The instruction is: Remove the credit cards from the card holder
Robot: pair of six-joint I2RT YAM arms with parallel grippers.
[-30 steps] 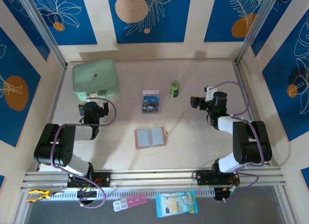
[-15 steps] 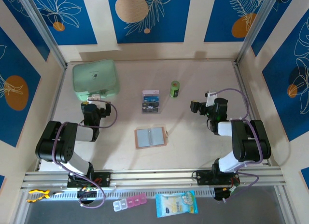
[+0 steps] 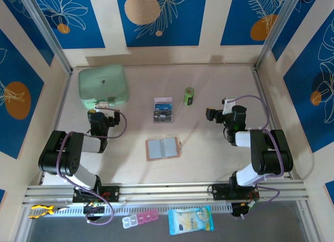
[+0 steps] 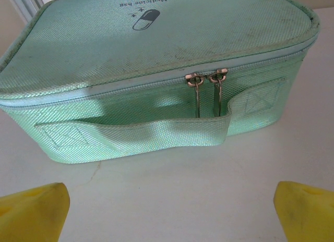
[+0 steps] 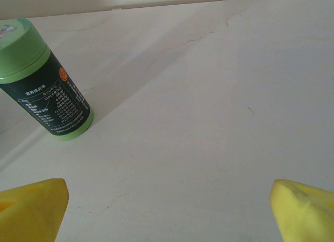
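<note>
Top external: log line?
tan leather card holder: open flat; credit cards: in card holder; left end effector: open; right end effector: open

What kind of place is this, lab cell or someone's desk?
Probably a purpose-built robot test cell: the table is boxed in by printed panel walls, two arms mount on an aluminium rail, and staged props like a mint-green case and card holder lie out.

card holder (image 3: 163,148) open flat, credit cards (image 3: 163,109) still inside
</note>
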